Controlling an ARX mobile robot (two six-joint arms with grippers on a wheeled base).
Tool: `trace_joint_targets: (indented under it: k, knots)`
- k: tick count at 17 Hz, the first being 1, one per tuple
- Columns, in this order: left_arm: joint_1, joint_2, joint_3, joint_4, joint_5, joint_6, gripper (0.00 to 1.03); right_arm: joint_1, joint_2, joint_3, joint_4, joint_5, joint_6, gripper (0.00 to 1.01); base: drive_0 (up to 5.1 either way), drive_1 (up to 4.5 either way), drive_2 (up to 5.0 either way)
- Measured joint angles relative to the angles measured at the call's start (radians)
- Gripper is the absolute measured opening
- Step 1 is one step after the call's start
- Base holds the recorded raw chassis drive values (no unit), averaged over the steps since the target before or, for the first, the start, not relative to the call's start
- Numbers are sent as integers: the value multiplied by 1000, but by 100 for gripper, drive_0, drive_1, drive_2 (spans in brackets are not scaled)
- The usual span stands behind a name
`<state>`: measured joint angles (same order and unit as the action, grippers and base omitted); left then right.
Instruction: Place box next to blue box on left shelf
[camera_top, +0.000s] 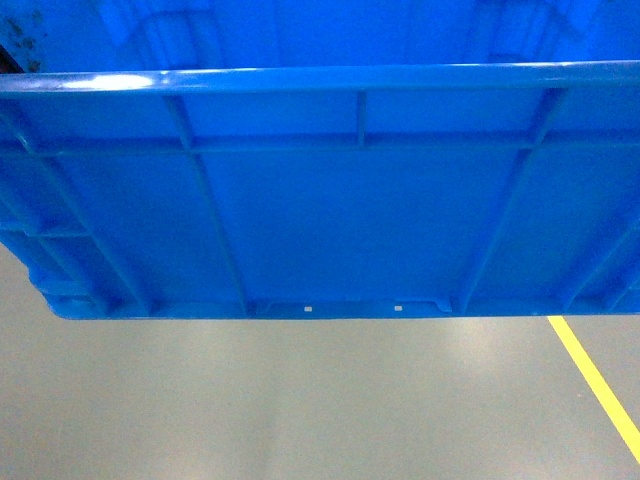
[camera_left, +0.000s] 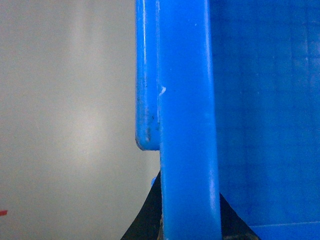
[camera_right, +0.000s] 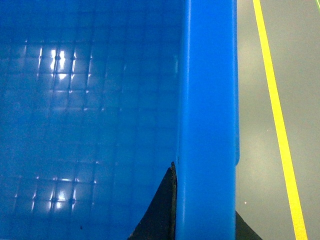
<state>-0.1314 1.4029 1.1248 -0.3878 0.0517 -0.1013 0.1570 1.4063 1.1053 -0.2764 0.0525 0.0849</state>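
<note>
Floor (camera_top: 300, 400): smooth grey, slight sheen, soft pale glare patches. Yellow line (camera_top: 597, 385) painted on it, running diagonally at lower right of head view; same line seen along right edge of right wrist view. Small red mark (camera_left: 3, 213) on the floor at left edge of left wrist view. No loose items resting on visible floor.

Left gripper (camera_left: 187, 227): dark fingers straddle the box (camera_top: 330, 200) rim, one each side, clamped. Right gripper (camera_right: 202, 220): same grip on the opposite rim. Arms themselves out of sight.
</note>
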Motion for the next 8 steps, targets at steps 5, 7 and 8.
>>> trace_joint_targets:
  k: [5,7,8]
  knots:
    - [0,0,0,2,0,0,5,0,2,0,0,0,0,7,-4,419,-428]
    - [0,0,0,5,1,0,5,0,1,0,5,0,0,7,3,428,-422]
    - [0,0,0,7,0,0,5,0,1,0,5,0,0,7,82,507,-344]
